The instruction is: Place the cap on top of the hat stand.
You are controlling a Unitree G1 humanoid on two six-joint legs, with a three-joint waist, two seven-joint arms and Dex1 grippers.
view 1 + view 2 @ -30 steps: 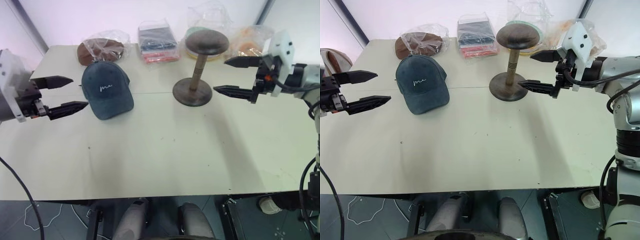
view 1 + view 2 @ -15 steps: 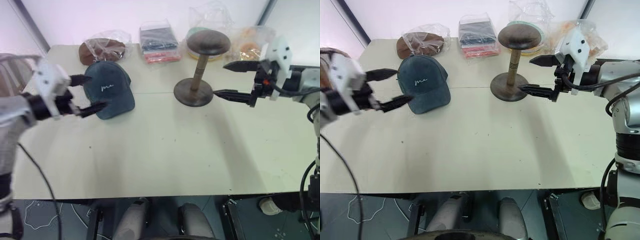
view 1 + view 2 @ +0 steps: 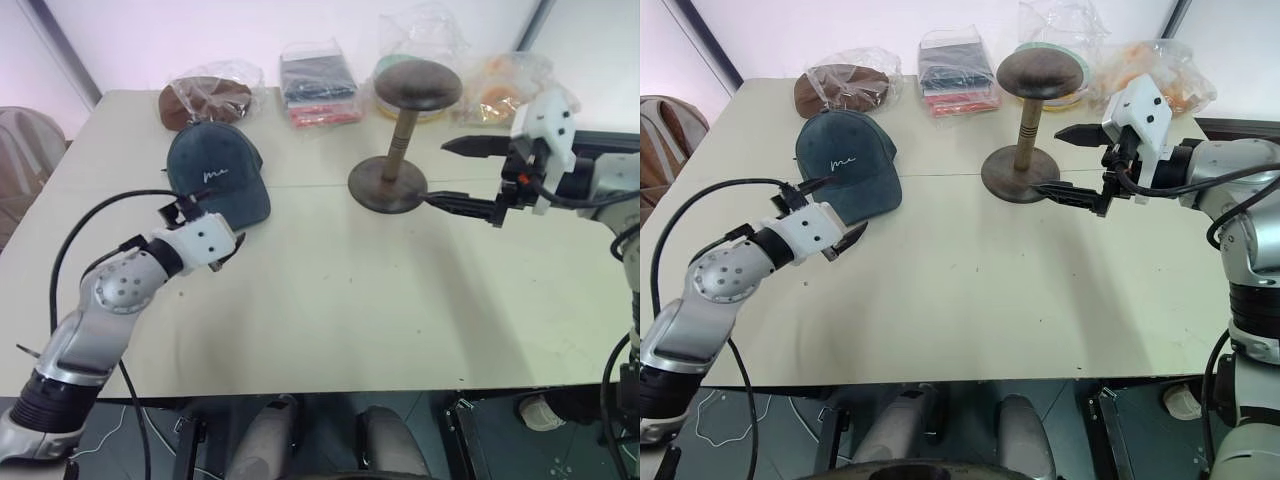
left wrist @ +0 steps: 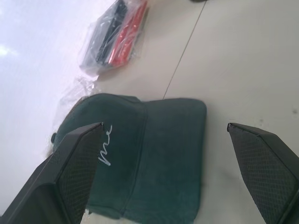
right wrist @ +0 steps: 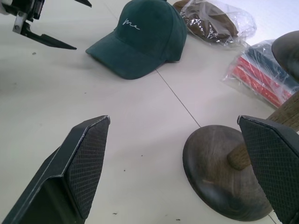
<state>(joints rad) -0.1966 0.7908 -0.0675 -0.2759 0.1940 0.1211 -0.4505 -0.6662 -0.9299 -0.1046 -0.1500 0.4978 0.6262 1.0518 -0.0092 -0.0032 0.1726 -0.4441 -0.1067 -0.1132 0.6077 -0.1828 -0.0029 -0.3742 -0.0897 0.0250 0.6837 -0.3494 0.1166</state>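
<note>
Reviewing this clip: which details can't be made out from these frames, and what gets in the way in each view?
- The cap: the brim's near edge in the head views, hidden behind the left gripper.
- The hat stand: domed top cut off by the edge in the right wrist view.
- Contents of the orange-tinted bag: obscured by crinkled plastic and the right gripper in the left eye view.

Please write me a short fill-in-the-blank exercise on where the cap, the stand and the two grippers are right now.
1. The cap lies on the ____.
2. The domed top of the hat stand is ____.
3. The left gripper, jaws open, is at the cap's ____.
4. The right gripper, beside the stand's base, holds ____.

Missing words: table; bare; brim; nothing
</note>
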